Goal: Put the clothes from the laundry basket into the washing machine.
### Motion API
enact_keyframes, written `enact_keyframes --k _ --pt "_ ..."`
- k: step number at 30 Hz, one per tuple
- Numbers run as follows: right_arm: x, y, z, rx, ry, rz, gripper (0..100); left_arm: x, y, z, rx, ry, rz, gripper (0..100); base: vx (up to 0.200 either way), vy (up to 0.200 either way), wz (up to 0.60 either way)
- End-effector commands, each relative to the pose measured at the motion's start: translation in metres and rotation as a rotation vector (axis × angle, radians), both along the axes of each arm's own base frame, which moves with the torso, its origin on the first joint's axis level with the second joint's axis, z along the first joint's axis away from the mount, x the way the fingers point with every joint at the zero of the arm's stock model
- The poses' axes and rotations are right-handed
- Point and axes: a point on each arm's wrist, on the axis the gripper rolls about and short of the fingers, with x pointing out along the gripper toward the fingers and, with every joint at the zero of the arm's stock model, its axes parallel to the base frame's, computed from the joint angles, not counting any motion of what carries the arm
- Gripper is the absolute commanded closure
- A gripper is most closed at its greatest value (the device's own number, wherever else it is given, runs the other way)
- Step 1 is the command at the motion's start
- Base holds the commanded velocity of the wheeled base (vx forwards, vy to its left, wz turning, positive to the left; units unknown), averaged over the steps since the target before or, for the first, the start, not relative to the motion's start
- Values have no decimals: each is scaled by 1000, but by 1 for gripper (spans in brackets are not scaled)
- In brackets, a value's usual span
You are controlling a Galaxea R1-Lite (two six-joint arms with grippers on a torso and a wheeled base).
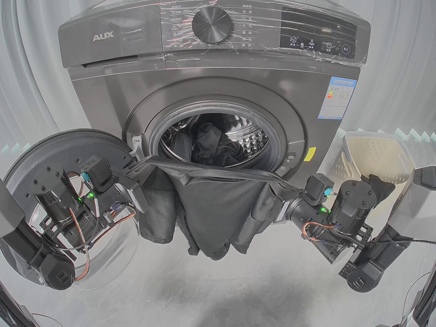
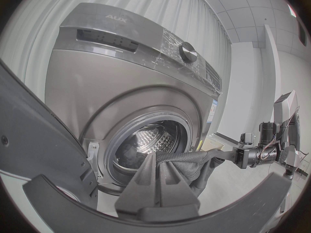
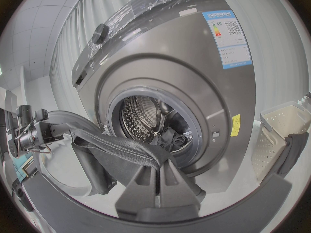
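Midway: left gripper (image 2: 157,160), right gripper (image 3: 158,165) each clenched on dark garment (image 1: 213,205), stretched before washing machine (image 1: 113,91) opening. Some clothes (image 1: 209,141) already in drum (image 1: 249,138); one dark piece (image 1: 379,187) left on laundry basket (image 1: 350,138).

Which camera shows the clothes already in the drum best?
Head view: it looks straight into the drum at the dark clothes. Right wrist view shows part of the pile; left wrist view, just a dark patch.

I have both arms stretched forward at about the same height. My left gripper (image 1: 146,161) is clamped tight on one end of the band of the dark garment (image 1: 213,200). My right gripper (image 1: 274,188) is pinched on the other end, the two well apart.
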Motion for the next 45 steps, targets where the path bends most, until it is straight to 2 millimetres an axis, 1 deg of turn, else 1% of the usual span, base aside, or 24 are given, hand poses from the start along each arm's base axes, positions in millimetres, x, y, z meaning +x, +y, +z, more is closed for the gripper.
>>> enact_keyframes --k 1,9,17,24,32,35,36,37,40,45 --pt "-4 0 13 27 -31 7 100 -6 3 9 -13 -30 2 100 0 0 0" --pt "-8 -3 14 29 -27 10 100 -6 5 13 -19 -44 7 100 0 0 0" --pt "-7 -2 32 67 -83 11 100 -7 7 16 -25 -55 14 100 0 0 0" --pt "-11 2 46 101 -124 26 100 -7 8 16 -25 -55 16 100 0 0 0" --pt "-12 2 54 116 -148 27 100 -7 8 19 -28 -67 16 100 0 0 0" --pt "-13 1 62 132 -172 26 100 -13 9 25 -37 -88 13 100 0 0 0" --pt "-13 1 62 132 -172 26 100 -13 9 25 -37 -88 13 100 0 0 0" --pt "-15 0 67 143 -184 26 100 -14 9 28 -42 -99 10 100 0 0 0" --pt "-18 0 69 149 -190 34 100 -16 9 32 -47 -110 10 100 0 0 0" --pt "-18 1 70 151 -192 35 100 -16 10 31 -45 -106 10 100 0 0 0"
